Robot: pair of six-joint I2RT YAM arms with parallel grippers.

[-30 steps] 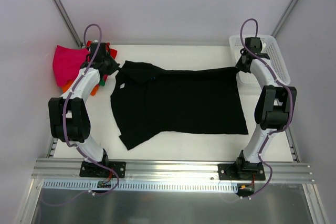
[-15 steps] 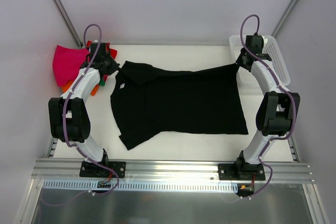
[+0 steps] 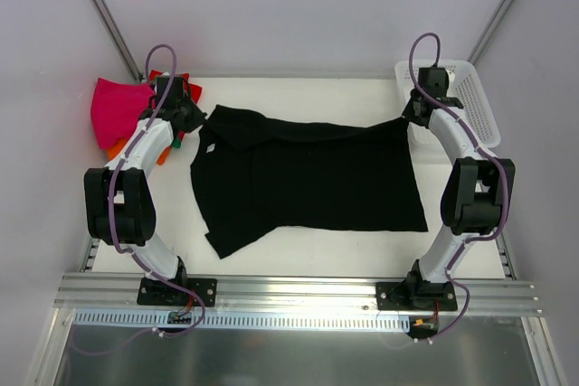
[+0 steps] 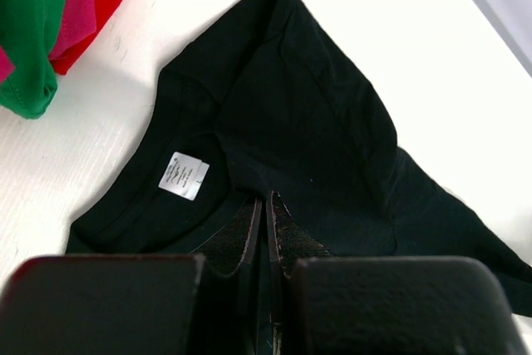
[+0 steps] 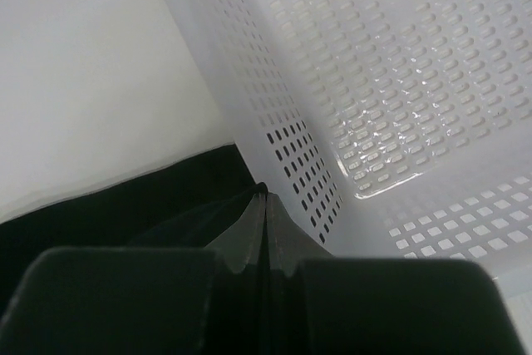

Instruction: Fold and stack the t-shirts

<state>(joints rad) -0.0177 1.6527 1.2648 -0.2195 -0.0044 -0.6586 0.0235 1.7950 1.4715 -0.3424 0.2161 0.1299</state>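
the black t-shirt [image 3: 308,178] is spread on the white table [image 3: 298,97], its far edge held up by both claws, with the neck to the left and the hem to the right. its small white label [image 4: 183,176] shows inside the collar.

the left claw [image 4: 264,205] is clenched. its two fingers are pressed together on the black cloth just beside the collar, at the far left part of the shirt.

the right claw [image 5: 262,193] is clenched too, on the far right corner of the hem, and this corner is drawn out to a point toward it. this claw is just beside the wall of the white basket [image 5: 374,81], which stands at the far right corner of the table.

at the far left corner lies a pile of folded shirts: a pink shirt [image 3: 118,110], an orange shirt [image 3: 161,156], a red shirt [image 3: 192,89] and a green shirt [image 4: 29,31]. in the left wrist view a strip of bare table lies between the pile and the black t-shirt.
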